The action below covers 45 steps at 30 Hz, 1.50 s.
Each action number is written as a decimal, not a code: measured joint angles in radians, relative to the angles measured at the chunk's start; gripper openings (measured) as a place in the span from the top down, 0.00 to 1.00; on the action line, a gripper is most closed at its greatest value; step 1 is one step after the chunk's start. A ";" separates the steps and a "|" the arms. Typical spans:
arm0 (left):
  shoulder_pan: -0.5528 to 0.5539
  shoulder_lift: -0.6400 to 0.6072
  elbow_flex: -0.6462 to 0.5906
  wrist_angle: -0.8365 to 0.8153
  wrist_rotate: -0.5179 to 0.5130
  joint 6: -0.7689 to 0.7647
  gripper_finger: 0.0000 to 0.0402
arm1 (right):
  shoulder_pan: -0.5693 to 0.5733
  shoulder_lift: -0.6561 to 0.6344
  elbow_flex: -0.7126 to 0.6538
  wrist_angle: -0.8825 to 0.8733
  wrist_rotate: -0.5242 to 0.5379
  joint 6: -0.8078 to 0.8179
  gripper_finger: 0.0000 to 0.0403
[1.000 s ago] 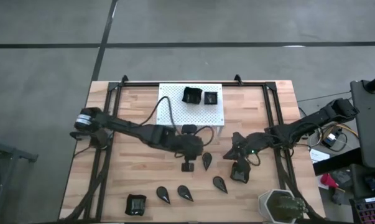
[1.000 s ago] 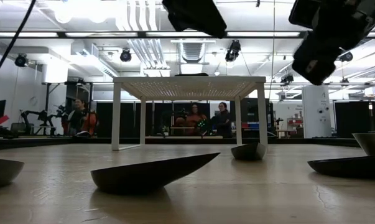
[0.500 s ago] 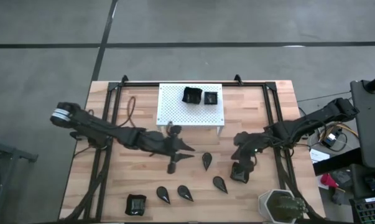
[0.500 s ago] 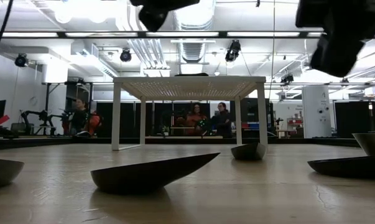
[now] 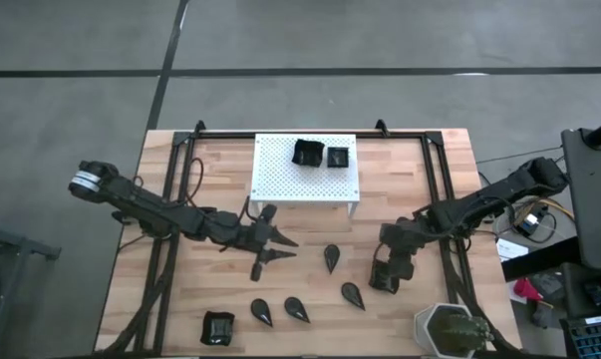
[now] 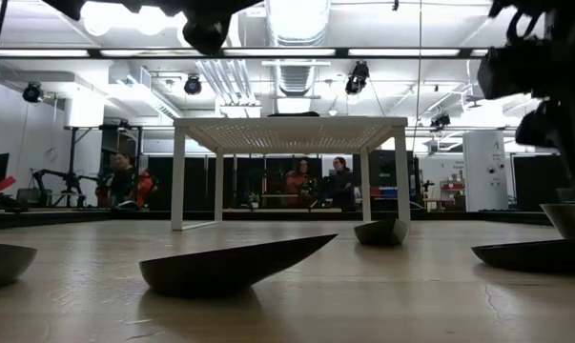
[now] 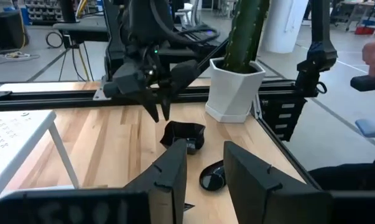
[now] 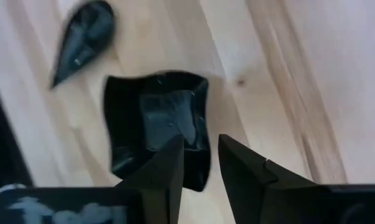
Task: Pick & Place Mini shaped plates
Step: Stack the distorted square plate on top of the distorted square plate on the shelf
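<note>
Task partly done, on the evidence of how things lie. Two mini shaped plates, a raised-rim square (image 5: 307, 152) and a smaller square (image 5: 337, 156), resting on top of the white perforated stand (image 5: 280, 179) at the far side of the table (image 5: 220, 160). Remainder on the wood: teardrops at (image 5: 332, 257), (image 5: 352, 294), (image 5: 297, 308) and (image 5: 262, 312), a square at the near left (image 5: 217, 327), and a raised-rim square (image 5: 384, 278) toward the right. Right gripper (image 5: 393, 261) poised directly over that last dish, fingers spread with a gap between them and nothing clamped; right wrist view showing the dish (image 8: 156, 127) flat on the boards beneath the fingertips, a teardrop (image 8: 81, 37) just beside it. Judged to be either just set down or about to be taken; not determinable which. Left gripper (image 5: 270, 254) hovering mid-table, near the front edge of the stand, jaws parted and empty. Obstructions: hexagonal pot with cactus (image 5: 448, 329) at the near right corner, close to the right arm's reach; stand legs near the left arm's path; teardrops clustered tightly enough to risk a nudge. Black frame rails (image 5: 170, 199) along both table sides. People seated in the room beyond the table, well clear of it.
</note>
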 joint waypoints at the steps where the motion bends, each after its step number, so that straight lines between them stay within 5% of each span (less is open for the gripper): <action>1: 0.000 0.000 -0.002 0.000 0.000 0.000 0.75 | -0.001 0.016 0.000 0.003 -0.001 -0.012 0.76; 13: 0.000 0.000 -0.003 0.000 0.000 0.000 0.75 | 0.002 0.141 -0.001 0.026 -0.010 -0.051 0.80; 45: 0.001 0.001 -0.004 -0.002 0.000 0.000 0.75 | 0.011 0.227 0.002 0.108 -0.036 -0.045 0.86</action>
